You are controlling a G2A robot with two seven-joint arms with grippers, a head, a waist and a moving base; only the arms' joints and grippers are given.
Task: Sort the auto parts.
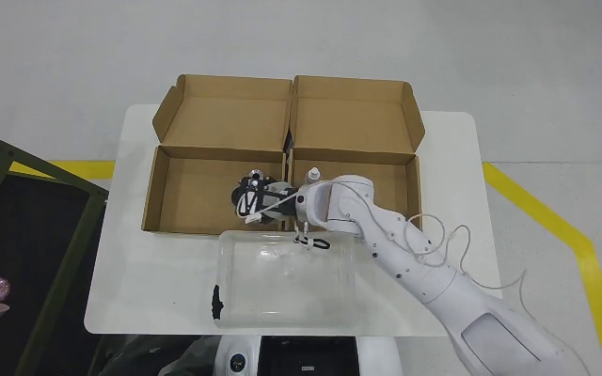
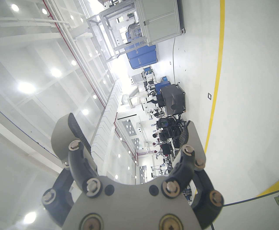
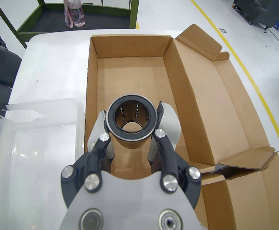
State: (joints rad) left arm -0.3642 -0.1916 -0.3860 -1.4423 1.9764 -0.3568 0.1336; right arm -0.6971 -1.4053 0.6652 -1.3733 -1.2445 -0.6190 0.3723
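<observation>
Right hand (image 3: 132, 113) clenched on a cylindrical bearing (image 3: 130, 134), with one finger (image 3: 99, 128) on each side of the sleeve. Black end ring faces the wrist camera, and rows of small balls show inside the bore. Bearing hangs over the left box (image 1: 193, 193), toward that box's 3 o'clock end, close to the wall it shares with the right box (image 1: 386, 183). Whether the lower end touches the box floor: cannot tell.

In the top view the same hand (image 1: 252, 197) sits at the end of the arm, which comes in from 5 o'clock.

Both boxes are brown cardboard, side by side at 11 and 1 o'clock on the worktop (image 1: 122, 263), their lids folded back toward 12.

Clear bin (image 1: 282, 282) at 6 o'clock, just beside the boxes' near walls. Small dark piece (image 1: 216, 303) at its 8 o'clock edge — too small to identify.

Green cart (image 1: 38, 244) off the worktop at 9 o'clock, with a pink bottle (image 3: 74, 13) on it.

Left hand (image 2: 130, 126) released, fingers spread with nothing between them — aimed up at the room.
</observation>
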